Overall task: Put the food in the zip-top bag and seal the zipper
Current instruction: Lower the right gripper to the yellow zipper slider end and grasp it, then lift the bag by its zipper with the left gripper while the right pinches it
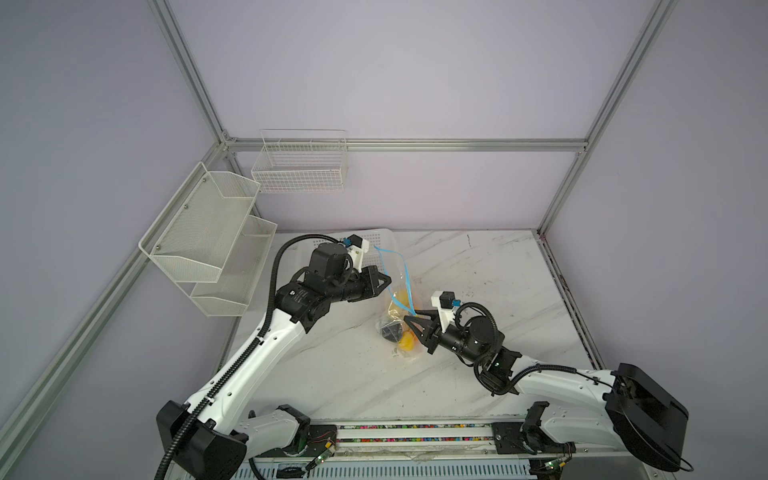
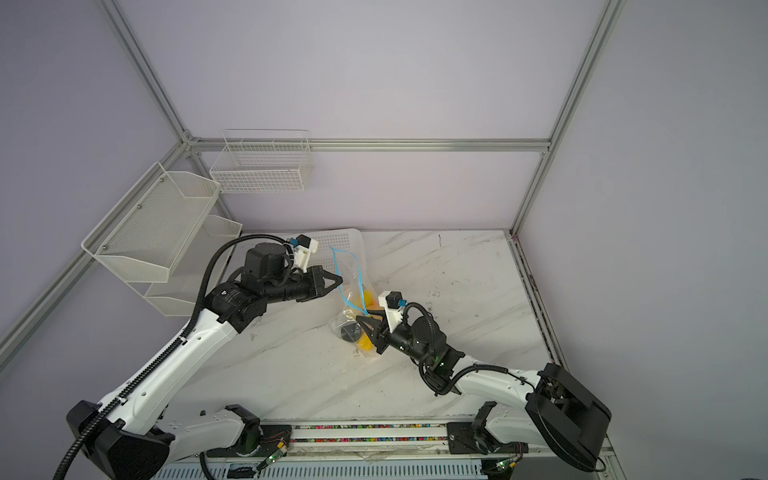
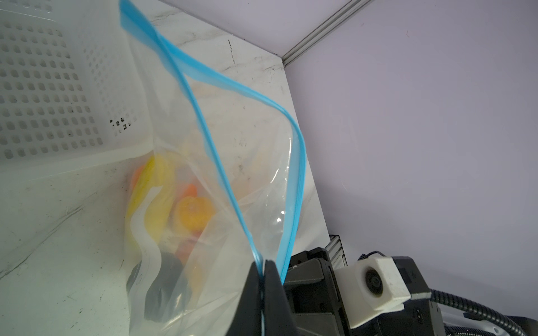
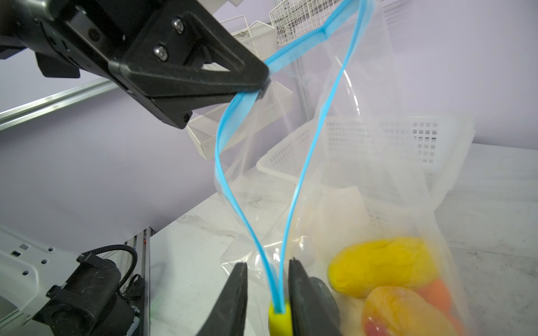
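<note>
The clear zip-top bag (image 1: 398, 272) hangs over the marble table with its mouth gaping. My left gripper (image 1: 390, 281) is shut on one lip of the light-blue zipper (image 3: 203, 128), pinched between its fingertips (image 3: 275, 279). The food (image 1: 405, 341) lies inside the bag's bottom: yellow (image 4: 381, 264), orange (image 3: 192, 212) and dark pieces. My right gripper (image 4: 267, 263) straddles the yellow slider tab (image 4: 279, 318) at the zipper's low end. One finger touches the tab and a gap shows at the other finger. In both top views the right gripper (image 2: 360, 321) sits at the bag's lower corner.
A white perforated basket (image 1: 376, 239) stands right behind the bag at the table's back left. Two mesh racks (image 1: 208, 245) and a wire basket (image 1: 301, 166) hang on the walls. The marble table (image 1: 478, 291) runs to the right wall frame.
</note>
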`<state>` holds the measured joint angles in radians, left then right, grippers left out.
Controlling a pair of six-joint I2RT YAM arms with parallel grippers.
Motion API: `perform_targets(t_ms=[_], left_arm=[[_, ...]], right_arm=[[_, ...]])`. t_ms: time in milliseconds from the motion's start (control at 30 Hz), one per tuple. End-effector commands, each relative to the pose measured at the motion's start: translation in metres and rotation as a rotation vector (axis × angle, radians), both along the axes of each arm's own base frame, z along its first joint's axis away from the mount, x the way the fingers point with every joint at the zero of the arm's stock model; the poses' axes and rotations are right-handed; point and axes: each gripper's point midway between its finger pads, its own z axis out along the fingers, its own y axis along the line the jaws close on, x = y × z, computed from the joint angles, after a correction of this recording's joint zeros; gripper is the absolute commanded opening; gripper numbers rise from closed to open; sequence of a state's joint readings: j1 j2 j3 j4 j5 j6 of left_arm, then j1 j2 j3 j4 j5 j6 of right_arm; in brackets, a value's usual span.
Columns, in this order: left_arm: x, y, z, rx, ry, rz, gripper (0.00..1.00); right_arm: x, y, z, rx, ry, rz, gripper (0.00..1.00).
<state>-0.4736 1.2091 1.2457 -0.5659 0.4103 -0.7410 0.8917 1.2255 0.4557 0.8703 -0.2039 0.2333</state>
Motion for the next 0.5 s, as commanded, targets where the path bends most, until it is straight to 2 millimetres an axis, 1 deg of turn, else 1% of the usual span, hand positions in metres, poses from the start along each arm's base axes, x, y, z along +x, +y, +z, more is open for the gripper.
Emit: perform_targets(t_ms=[0, 267, 367, 467], left_arm=[[-0.004, 0.005, 0.016, -0.013, -0.061, 0.009, 0.00], [-0.006, 0.008, 0.020, -0.007, -0.070, 0.020, 0.00], [-0.006, 0.008, 0.022, -0.010, -0.075, 0.020, 0.00], [-0.008, 0.010, 0.024, -0.011, -0.080, 0.024, 0.00]], right_arm=[[-0.001, 0.000, 0.028, 0.037, -0.056, -0.004, 0.23], [-0.004, -0.005, 0.050, -0.017, -0.092, -0.011, 0.09], [-0.004, -0.006, 0.054, -0.053, -0.101, -0.011, 0.06], [-0.006, -0.004, 0.060, -0.086, -0.117, 0.005, 0.05]])
